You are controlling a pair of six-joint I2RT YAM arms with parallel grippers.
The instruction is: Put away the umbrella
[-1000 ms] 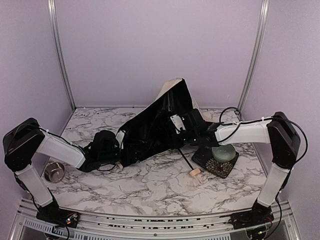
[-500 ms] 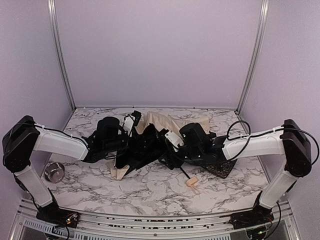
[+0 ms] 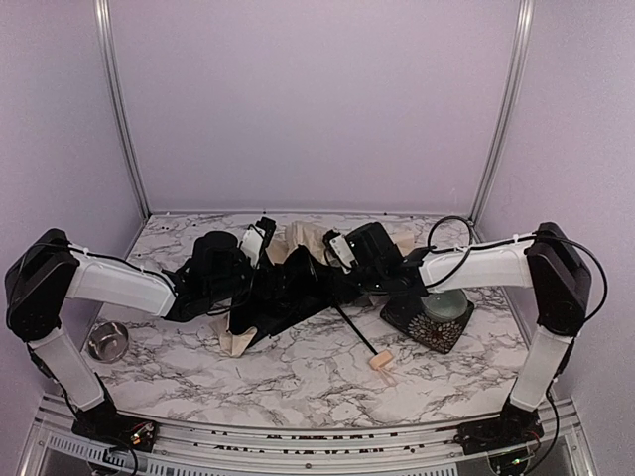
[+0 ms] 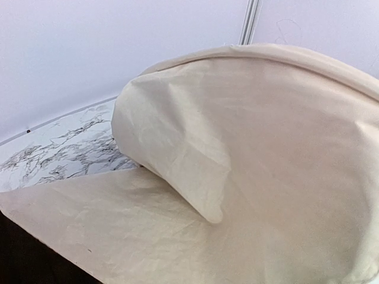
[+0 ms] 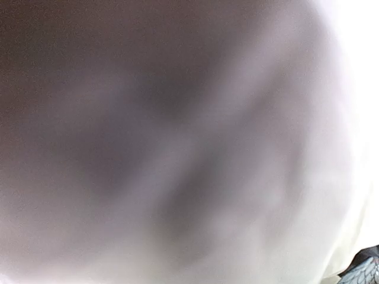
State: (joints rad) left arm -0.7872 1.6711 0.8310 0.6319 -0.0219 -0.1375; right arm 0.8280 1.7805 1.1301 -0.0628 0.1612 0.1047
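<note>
The umbrella lies slumped mid-tabletop, its canopy bunched between the left gripper and right gripper, both buried in fabric and partly open; collapsing seems in hand, and next the loose panels need gathering around the shaft.

Umbrella cloth fills nearly whole frame, very close, out of focus. Pale cream, shaded grey-brown toward 10 o'clock, brightest at 1 o'clock. Tiny dark, grey-veined patch at 5 o'clock corner, too blurred to identify.
</note>
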